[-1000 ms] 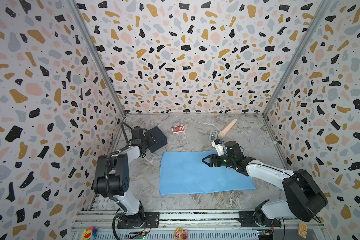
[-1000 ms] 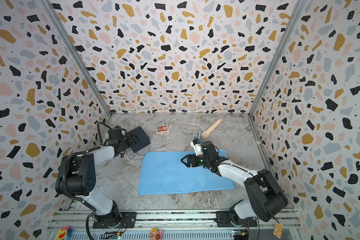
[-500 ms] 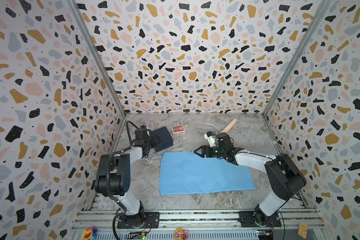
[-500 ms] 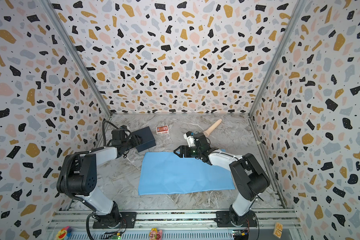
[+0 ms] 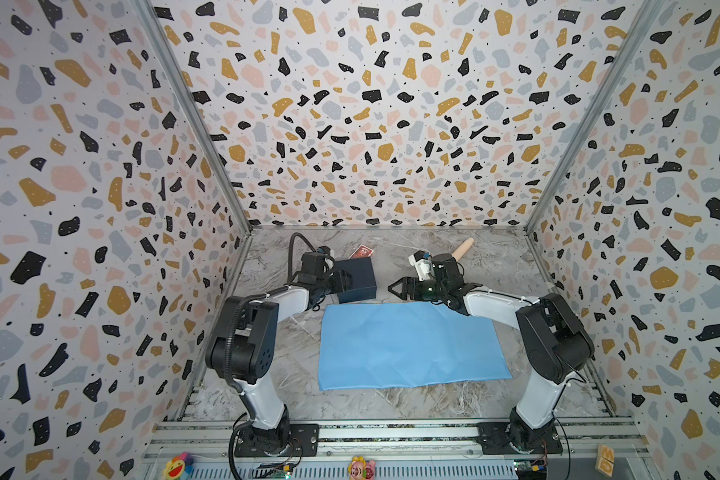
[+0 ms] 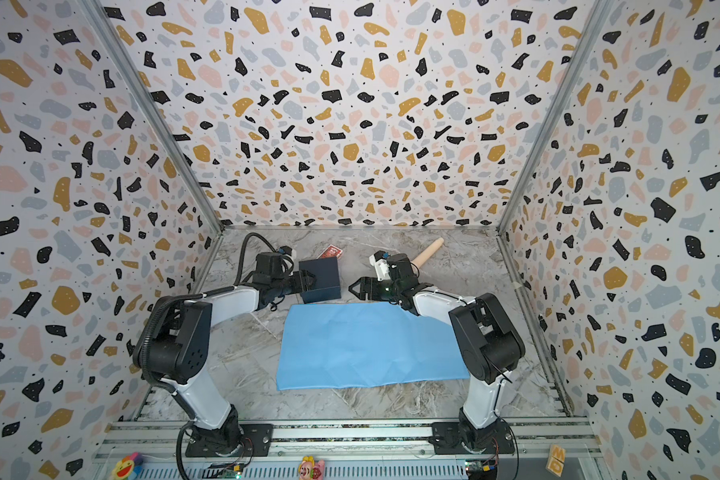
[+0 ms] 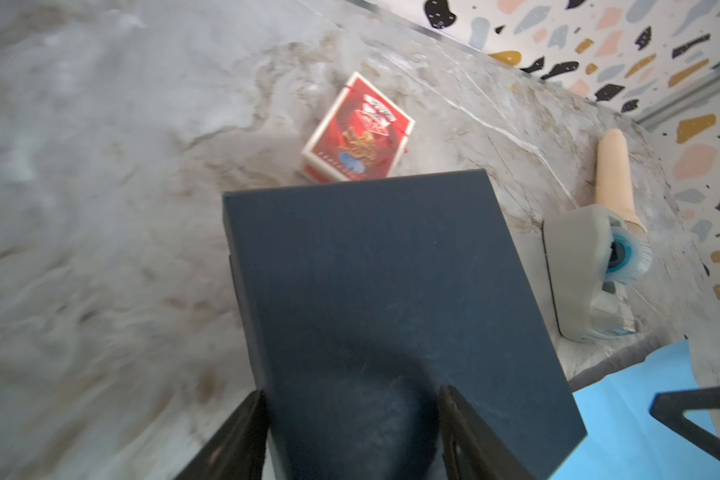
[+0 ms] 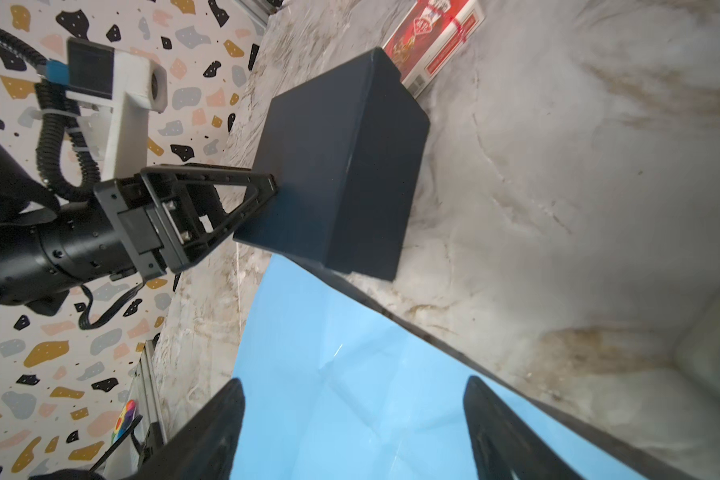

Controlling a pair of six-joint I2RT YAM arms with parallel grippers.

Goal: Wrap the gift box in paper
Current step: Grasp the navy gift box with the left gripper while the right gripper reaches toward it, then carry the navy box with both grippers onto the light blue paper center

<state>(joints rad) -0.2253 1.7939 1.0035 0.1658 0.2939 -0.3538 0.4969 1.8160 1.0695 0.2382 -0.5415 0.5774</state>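
Left gripper (image 5: 345,279) is opening at the gift box's near end, not clamping it, one finger by the edge and one over the lid. The box is sitting just beyond the far left corner of the paper (image 5: 408,345), not yet on it. Can't tell if its base is clear of the counter (image 5: 495,266).

Right gripper (image 5: 393,286) is hanging released and empty over the paper's far edge, jaws pointing at the box.

Risks I'm seeing:
- There's no grip on the box yet. It could pivot or slip out during the carry.
- If the box is travelling low, its bottom edge is likely catching the sheet's edge and bunching or shoving it.
- The right gripper is sitting close to the box's path, so a clash is possible.
- The red card pack (image 5: 361,251) is lying just behind the box, so any backward swing is knocking it.
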